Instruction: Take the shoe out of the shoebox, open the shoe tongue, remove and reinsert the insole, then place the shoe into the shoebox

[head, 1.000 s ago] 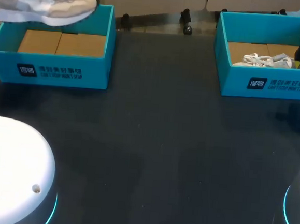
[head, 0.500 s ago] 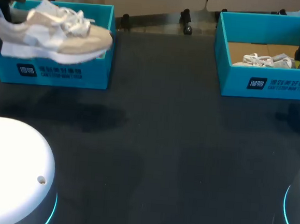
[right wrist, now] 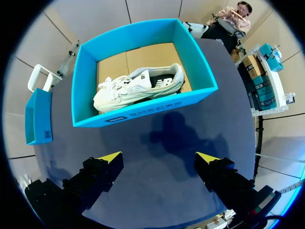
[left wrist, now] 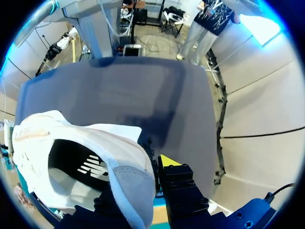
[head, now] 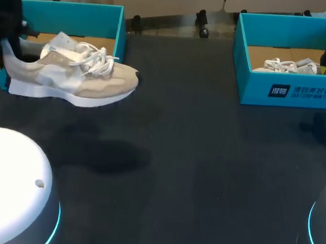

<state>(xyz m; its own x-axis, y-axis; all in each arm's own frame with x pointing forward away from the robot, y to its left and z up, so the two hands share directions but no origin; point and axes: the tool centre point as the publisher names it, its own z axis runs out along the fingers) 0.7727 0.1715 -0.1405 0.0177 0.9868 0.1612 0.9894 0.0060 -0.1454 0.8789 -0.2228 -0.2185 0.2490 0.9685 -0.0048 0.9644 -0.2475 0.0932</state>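
Overhead view, wrist fisheyes, shared table (head: 205,159)

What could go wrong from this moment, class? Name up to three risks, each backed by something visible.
1. The left hand grips the beige shoe only at its heel, toe unsupported above the table; it might tilt or slip out.
2. Its loose laces lie over the tongue and might snag a finger when the tongue is opened.
3. The right hand hovers open by the other shoebox, far from the shoe, so it could not steady it quickly.
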